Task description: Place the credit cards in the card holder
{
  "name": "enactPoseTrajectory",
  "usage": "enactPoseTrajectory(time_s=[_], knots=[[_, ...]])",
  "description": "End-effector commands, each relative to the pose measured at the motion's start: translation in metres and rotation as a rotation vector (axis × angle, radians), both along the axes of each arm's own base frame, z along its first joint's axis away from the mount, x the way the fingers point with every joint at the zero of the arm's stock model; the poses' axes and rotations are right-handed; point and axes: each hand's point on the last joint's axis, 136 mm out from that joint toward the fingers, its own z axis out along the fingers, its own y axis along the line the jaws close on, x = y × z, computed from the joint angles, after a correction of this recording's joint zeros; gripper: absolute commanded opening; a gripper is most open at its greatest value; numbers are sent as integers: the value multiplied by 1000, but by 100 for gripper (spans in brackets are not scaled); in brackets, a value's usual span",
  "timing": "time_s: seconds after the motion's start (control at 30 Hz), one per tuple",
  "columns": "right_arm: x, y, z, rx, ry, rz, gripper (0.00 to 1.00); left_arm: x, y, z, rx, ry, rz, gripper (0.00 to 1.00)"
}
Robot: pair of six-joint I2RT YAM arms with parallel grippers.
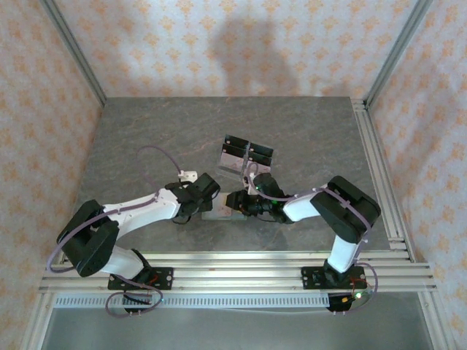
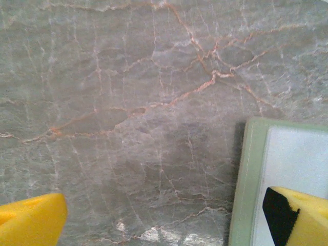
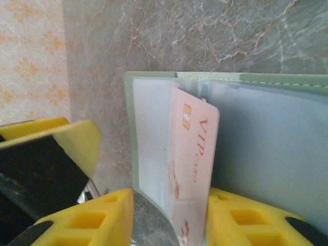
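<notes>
Right gripper (image 3: 171, 210) at the near edge of the open card holder (image 3: 277, 82): its yellow fingers stand apart on either side of a pink credit card (image 3: 192, 154), and a gap shows between the card and one finger, so the card is not clamped. The card stands against the holder's clear inner sleeve, chip end toward the holder's far edge. Whether it already sits inside a pocket cannot be told.

The left gripper (image 2: 164, 220) is spread wide beside the holder. One finger (image 2: 302, 215) is over the holder's sleeve, while the other is over the bare marble-patterned table (image 1: 146, 138).

In the overhead view, both grippers meet over the holder. Beyond the holder, nearby but apart from it, is a clear stand with black tops (image 1: 246, 154). Farther still is the patterned back wall (image 1: 219, 44).
</notes>
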Motion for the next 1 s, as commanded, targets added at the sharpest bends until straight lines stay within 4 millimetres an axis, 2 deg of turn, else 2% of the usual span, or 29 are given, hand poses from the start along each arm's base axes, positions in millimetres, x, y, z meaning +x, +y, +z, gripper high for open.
enactPoseTrajectory(time_s=[0.0, 0.4, 0.53, 0.67, 0.8, 0.97], knots=[[-3, -11, -1, -121, -9, 27, 42, 1, 16, 13, 64, -29, 51, 100], [4, -31, 24, -375, -73, 89, 43, -3, 25, 5, 49, -5, 62, 100], [9, -37, 23, -458, -73, 98, 33, -8, 24, -4, 34, 13, 46, 100], [12, -41, 16, -542, -66, 122, 14, -12, 25, -12, 33, 25, 39, 100], [12, -41, 10, -596, -62, 158, 8, -15, 27, -19, 36, 38, 43, 100], [10, -39, -1, -630, -49, 181, 5, -17, 28, -27, 42, 57, 46, 100]])
